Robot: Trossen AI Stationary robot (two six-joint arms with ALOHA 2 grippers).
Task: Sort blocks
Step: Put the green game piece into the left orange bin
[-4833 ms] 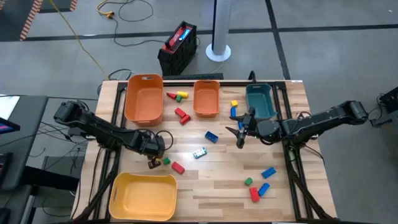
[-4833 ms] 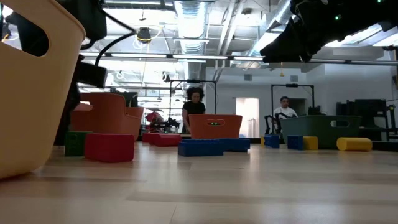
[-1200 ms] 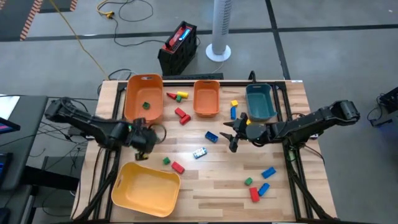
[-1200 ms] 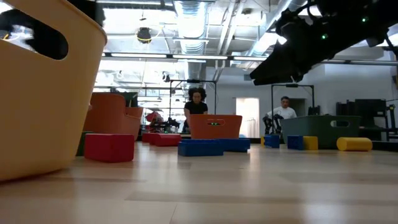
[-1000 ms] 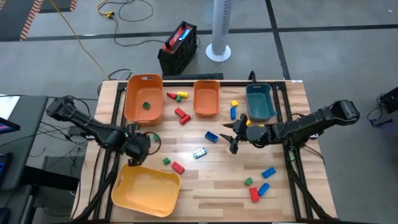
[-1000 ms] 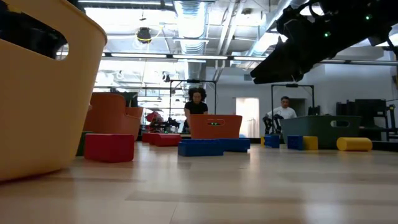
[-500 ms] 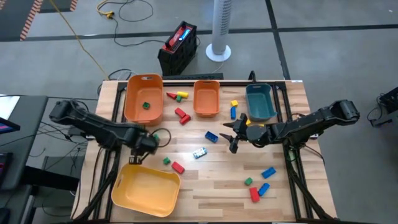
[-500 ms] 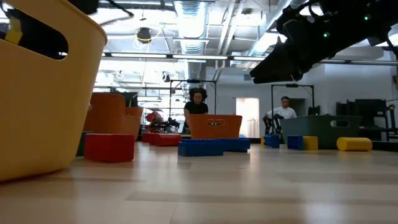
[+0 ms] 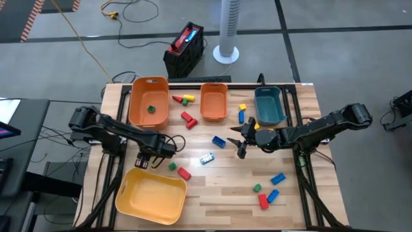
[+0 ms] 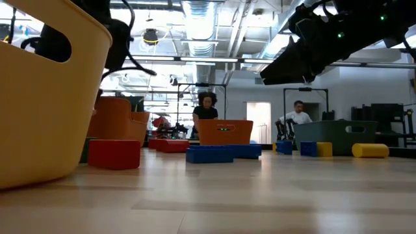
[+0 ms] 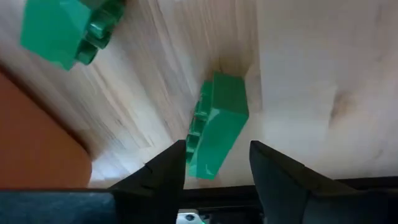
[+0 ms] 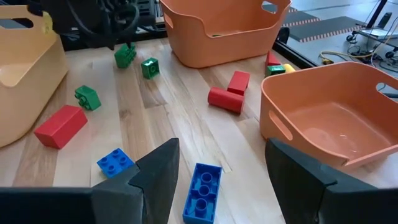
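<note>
The left gripper (image 9: 145, 158) sits left of centre in the high view, its fingers (image 11: 163, 174) apart around a green block (image 11: 216, 124) lying on the table (image 9: 219, 193); a second green block (image 11: 62, 31) lies near; the right gripper (image 9: 242, 136), also apart, waits at centre, empty; four bins are visible; only the wrist view shows the studs.

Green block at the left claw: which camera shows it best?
Left wrist view: the green block sits close up, lying on the wood between the open fingers of the left claw. High view: the claw covers it. Right wrist view: only small and far off. Low view: not seen.
</note>
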